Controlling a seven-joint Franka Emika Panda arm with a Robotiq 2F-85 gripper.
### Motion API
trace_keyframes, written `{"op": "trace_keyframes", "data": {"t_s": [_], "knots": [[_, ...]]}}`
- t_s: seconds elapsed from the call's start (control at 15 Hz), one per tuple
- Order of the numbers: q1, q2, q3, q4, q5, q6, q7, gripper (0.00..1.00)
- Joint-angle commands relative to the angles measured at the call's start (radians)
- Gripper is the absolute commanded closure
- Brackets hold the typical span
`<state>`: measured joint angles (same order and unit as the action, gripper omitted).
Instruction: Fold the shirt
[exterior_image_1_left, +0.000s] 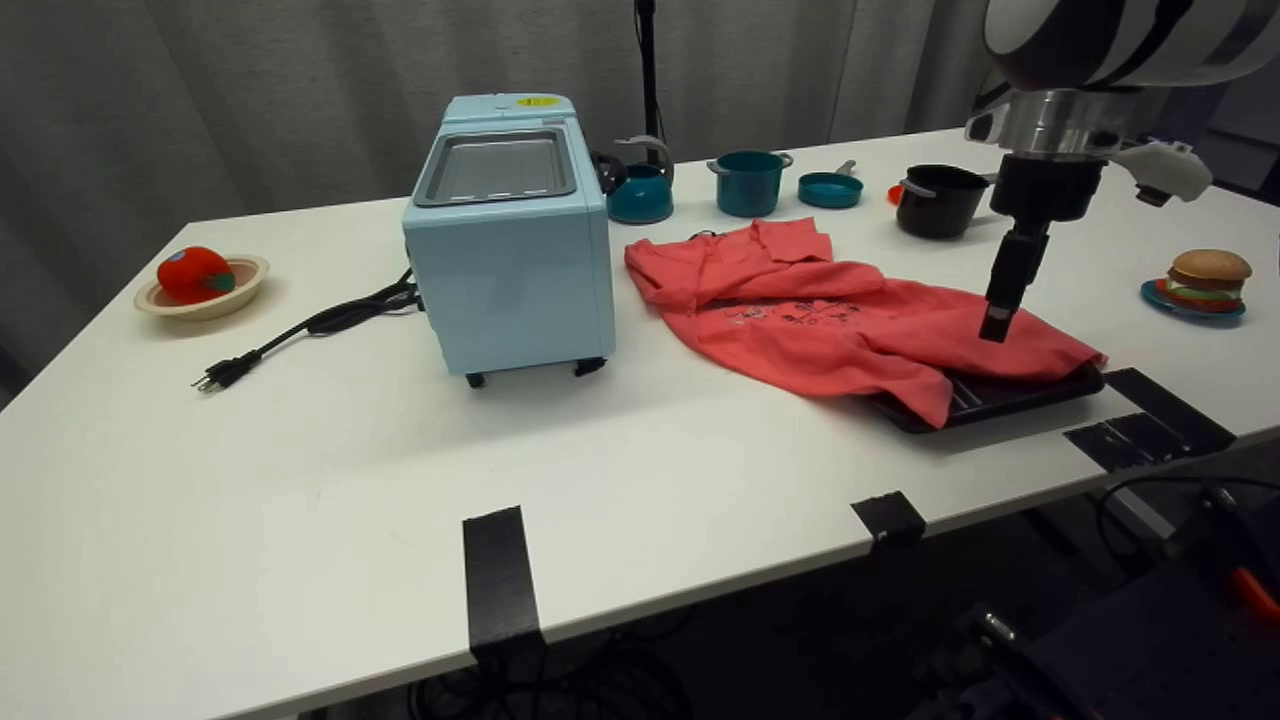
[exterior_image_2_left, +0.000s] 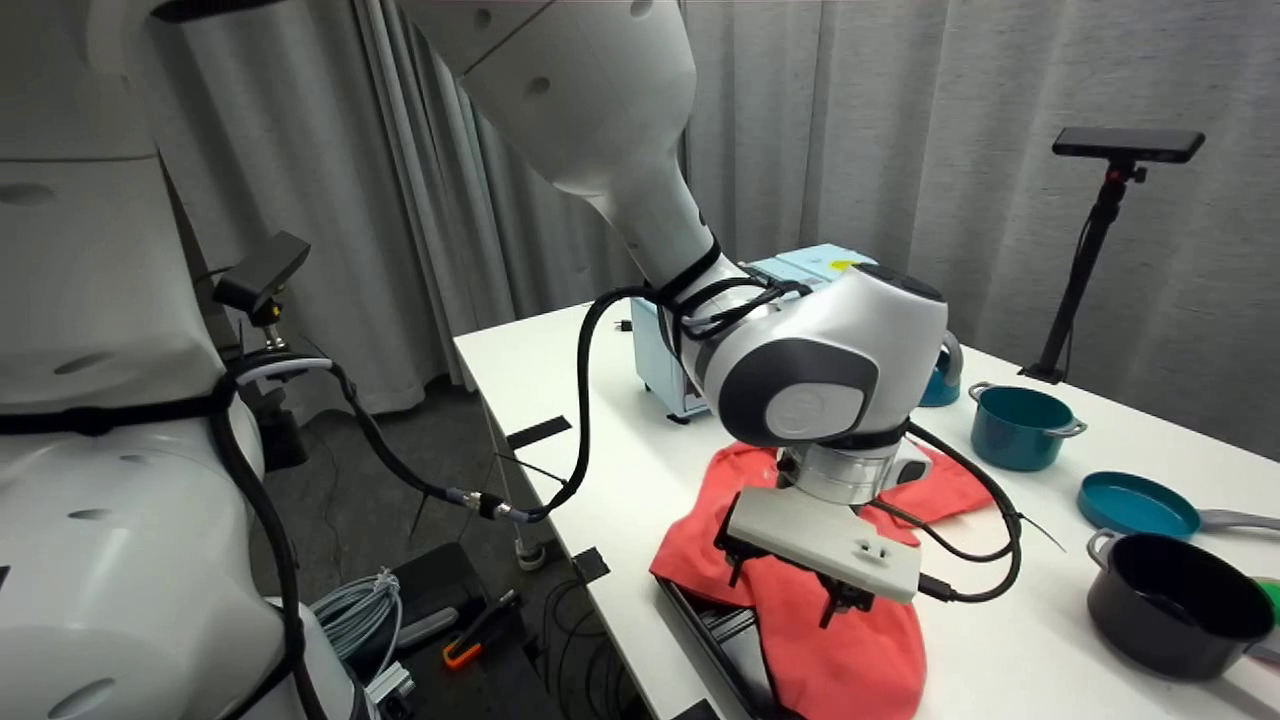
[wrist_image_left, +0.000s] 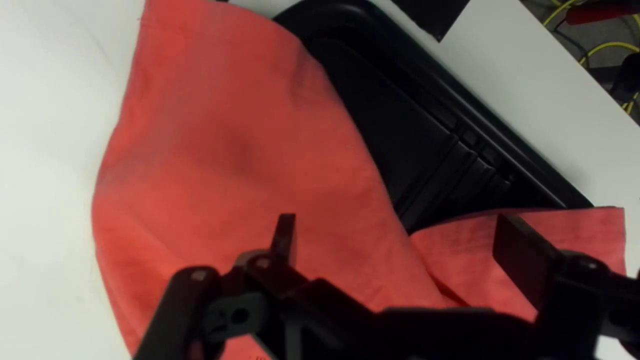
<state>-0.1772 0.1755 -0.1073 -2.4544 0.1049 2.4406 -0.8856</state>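
Wrist view: gripper (wrist_image_left: 400, 245), spread wide, nothing held. Shirt (wrist_image_left: 235, 140), one, coral, rumpled: part over black tray (wrist_image_left: 365, 95), part on table (wrist_image_left: 40, 200). For folding, we'd pinch loose edge alone, avoid tray, draw across low.

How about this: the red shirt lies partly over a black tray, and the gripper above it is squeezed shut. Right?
Not quite: the gripper isn't squeezed shut. It's open, with its fingers well apart, as the wrist view shows. The red shirt does lie partly over a black tray, with the gripper above it.
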Motion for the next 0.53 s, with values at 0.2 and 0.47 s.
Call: {"op": "trace_keyframes", "data": {"t_s": [0.2, 0.47], "knots": [[-0.017, 0.12, 0.007, 0.02, -0.061, 0.068, -0.041, 0.0], [-0.019, 0.181, 0.011, 0.043, -0.131, 0.151, -0.028, 0.0]]}}
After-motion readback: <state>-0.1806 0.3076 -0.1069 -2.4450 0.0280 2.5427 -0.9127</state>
